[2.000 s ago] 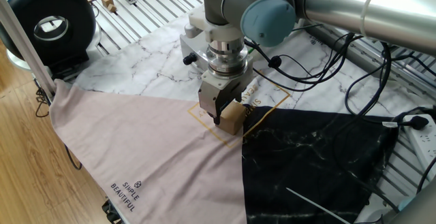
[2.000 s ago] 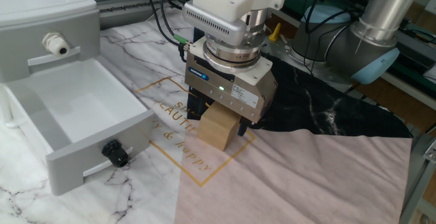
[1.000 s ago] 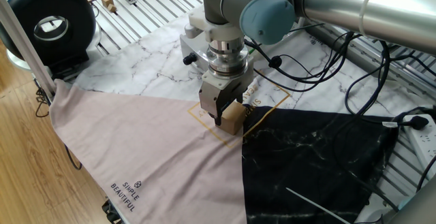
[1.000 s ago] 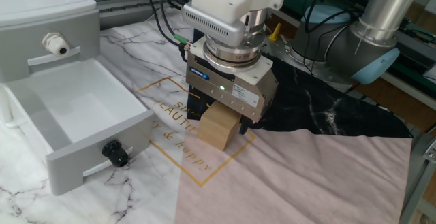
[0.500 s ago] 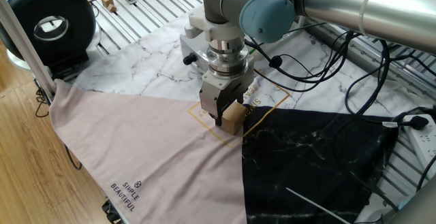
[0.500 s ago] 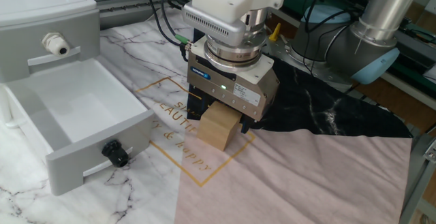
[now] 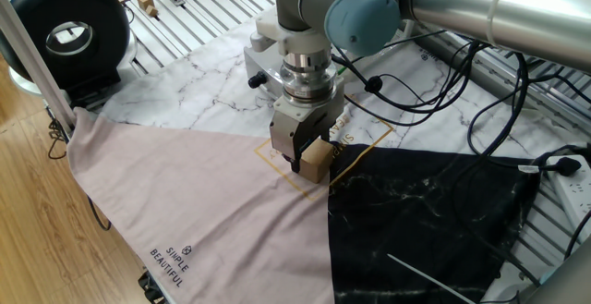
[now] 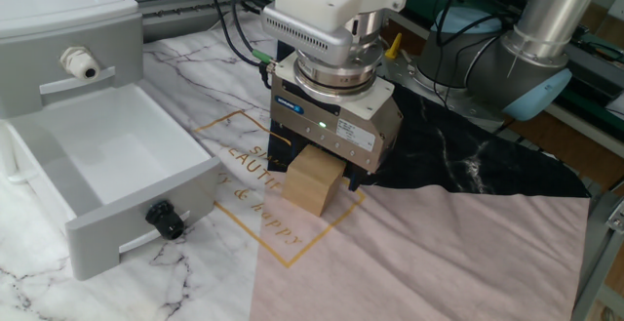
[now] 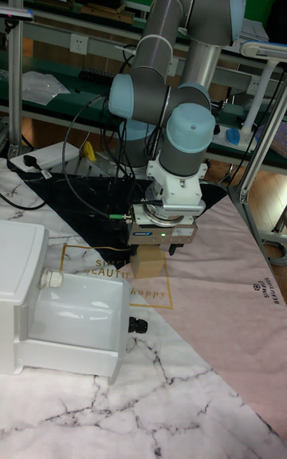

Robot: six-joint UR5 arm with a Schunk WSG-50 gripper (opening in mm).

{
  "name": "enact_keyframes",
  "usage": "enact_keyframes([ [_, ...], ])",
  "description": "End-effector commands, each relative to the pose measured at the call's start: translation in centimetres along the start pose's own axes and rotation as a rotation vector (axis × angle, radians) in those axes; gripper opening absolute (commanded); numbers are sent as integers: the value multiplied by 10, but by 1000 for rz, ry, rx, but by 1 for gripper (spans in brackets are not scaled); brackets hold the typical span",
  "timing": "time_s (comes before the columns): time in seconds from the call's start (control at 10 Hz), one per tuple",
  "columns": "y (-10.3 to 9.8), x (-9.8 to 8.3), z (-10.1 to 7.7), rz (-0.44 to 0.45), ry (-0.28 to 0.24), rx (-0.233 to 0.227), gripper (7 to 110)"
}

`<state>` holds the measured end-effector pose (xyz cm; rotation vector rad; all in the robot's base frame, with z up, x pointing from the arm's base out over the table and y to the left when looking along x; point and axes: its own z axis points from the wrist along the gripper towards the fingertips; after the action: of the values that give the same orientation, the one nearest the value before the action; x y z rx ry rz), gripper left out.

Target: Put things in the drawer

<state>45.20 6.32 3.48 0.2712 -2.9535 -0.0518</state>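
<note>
Nothing moved since earlier: gripper (image 8: 314,170) stays at the cube (image 8: 314,181), though whether it touches it is unclear. Looks light, rigid; flat opposing sides grip fine.

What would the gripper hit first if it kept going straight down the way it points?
The gripper points straight down at the tan cube, which sits between its fingers, so if the cube is held, its bottom would likely meet the cloth beneath first; if not, the gripper's body would likely meet the cube's top first, and the fingertips the cloth. Whether the fingers already touch the cube is unclear.

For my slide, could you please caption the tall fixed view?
Gripper straddling tan cube beside the open white drawer.
</note>
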Motion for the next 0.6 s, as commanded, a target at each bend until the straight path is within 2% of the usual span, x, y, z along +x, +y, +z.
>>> enact_keyframes([
  [0.0, 5, -2, -1, 6, -5, -24, 7],
  [0.3, 2, -3, -1, -4, -8, -13, 7],
  [0.5, -5, -9, -1, 4, -32, 16, 7],
])
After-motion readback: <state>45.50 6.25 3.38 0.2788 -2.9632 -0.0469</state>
